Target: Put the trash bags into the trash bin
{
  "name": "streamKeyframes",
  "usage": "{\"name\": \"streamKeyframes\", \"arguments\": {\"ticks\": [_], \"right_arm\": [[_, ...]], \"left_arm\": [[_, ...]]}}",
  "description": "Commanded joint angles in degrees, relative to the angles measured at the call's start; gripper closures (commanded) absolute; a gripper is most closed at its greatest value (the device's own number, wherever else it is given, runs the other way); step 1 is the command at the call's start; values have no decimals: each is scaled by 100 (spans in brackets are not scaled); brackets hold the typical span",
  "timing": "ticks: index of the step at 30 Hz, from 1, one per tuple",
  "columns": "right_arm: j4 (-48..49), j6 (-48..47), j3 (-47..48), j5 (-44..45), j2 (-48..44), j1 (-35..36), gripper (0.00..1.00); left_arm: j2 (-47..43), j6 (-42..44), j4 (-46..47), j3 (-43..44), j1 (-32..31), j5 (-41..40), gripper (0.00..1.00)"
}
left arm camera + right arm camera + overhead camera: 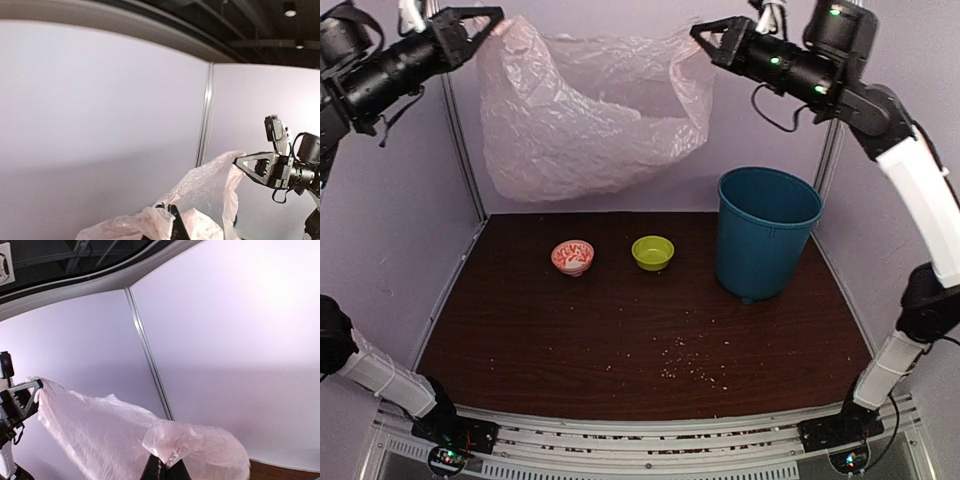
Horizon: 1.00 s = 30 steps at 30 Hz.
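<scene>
1. High above the far edge of the worktop hangs the thin, crinkly, translucent pale-pink plastic trash bag (pixel 585 110). It is stretched wide between two grippers and hangs clear of the surface. Its lower part sags in wrinkled folds, and spread like this it is wider than the bin's mouth.
2. One bag is in view; no lettering can be made out on it.
3. The left gripper (pixel 499 17) is clamped on the bag's upper left corner, and the right gripper (pixel 696 31) is clamped on its upper right corner.
4. One teal-blue round plastic trash bin (pixel 760 250) stands upright near the far right corner of the worktop. It tapers toward its base and stands below and to the right of the bag, apart from it.
5. Two small bowls sit near the far edge, left of the bin. The lime-green bowl (pixel 652 252) is nearer the bin, and the red-and-white patterned bowl (pixel 572 257) is just beside it, not touching.
6. Pale crumbs (pixel 695 365) lie scattered on the dark brown wooden worktop (pixel 570 340), toward its near edge.
</scene>
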Motion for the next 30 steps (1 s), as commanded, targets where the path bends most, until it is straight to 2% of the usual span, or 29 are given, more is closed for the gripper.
{"name": "streamKeyframes", "arguments": {"ticks": [1, 4, 6, 8, 10, 12, 13, 15, 19, 22, 26, 28, 30], "right_arm": [[1009, -808, -2358, 572, -1486, 307, 100], [1032, -860, -4135, 980, -1847, 304, 100], [1012, -968, -5257, 633, -1922, 294, 100], [760, -952, -6130, 85, -1967, 365, 100], [388, -695, -6758, -401, -2242, 565, 100], [345, -431, -7226, -665, -2785, 937, 100], [275, -311, -7309, -733, -3042, 1148, 100], [-74, -114, -7146, -885, -3358, 1396, 100], [-807, -135, -6285, -785, -3402, 1456, 100], [-701, -207, -6031, -546, -3311, 1381, 100], [-429, -86, -5952, -720, -3042, 1220, 100], [-433, 17, -5820, -791, -2881, 1184, 83], [-508, 124, -5650, -860, -2800, 1144, 50]], "left_arm": [[-763, 1042, 407, -1117, -84, -142, 100], [-1517, 1056, 634, -3800, -79, -572, 100], [-1831, 614, 587, -5357, -164, 8, 100], [-2104, -154, 560, -6585, -584, 410, 100], [-2518, -826, 674, -7291, -1482, 223, 100], [-2932, -1365, 661, -7457, -2272, -297, 100], [-3080, -1576, 550, -7351, -2422, -439, 100], [-3284, -1816, 274, -7028, -2454, -609, 100], [-3476, -1798, 35, -6494, -2453, -1133, 100], [-3463, -1774, -75, -6351, -2452, -1457, 100], [-3347, -1819, -170, -6340, -2452, -1688, 100], [-3284, -1927, -243, -6280, -2452, -1891, 100], [-3251, -2065, -262, -6230, -2452, -2140, 100]]}}
